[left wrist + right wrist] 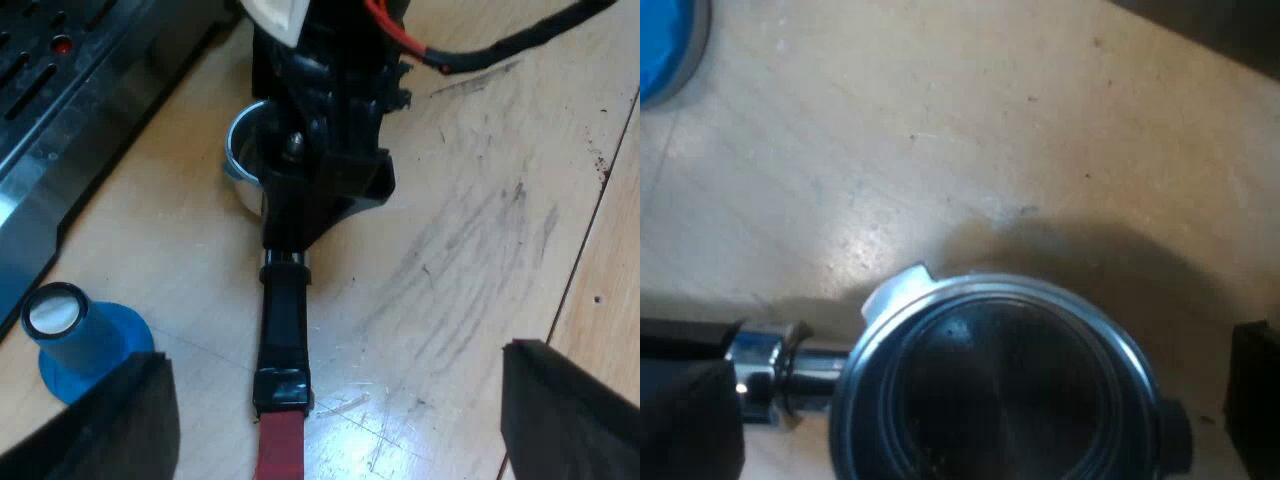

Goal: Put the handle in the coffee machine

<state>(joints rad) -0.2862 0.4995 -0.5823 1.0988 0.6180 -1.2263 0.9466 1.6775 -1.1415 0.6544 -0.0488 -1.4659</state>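
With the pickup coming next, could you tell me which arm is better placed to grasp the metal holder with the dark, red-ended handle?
Probably the left: the left gripper hangs above the metal holder's handle, open fingers either side. The right gripper, also open, sits close over its round basket.

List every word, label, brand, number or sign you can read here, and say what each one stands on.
None: no text can be read on anything here.
Grey metal espresso machine front: slots and a red dot, no lettering.
Blue round tamper: plain.
Round metal holder with dark red-ended handle: plain.
Pale wooden table: scuffs and scratches, no writing.
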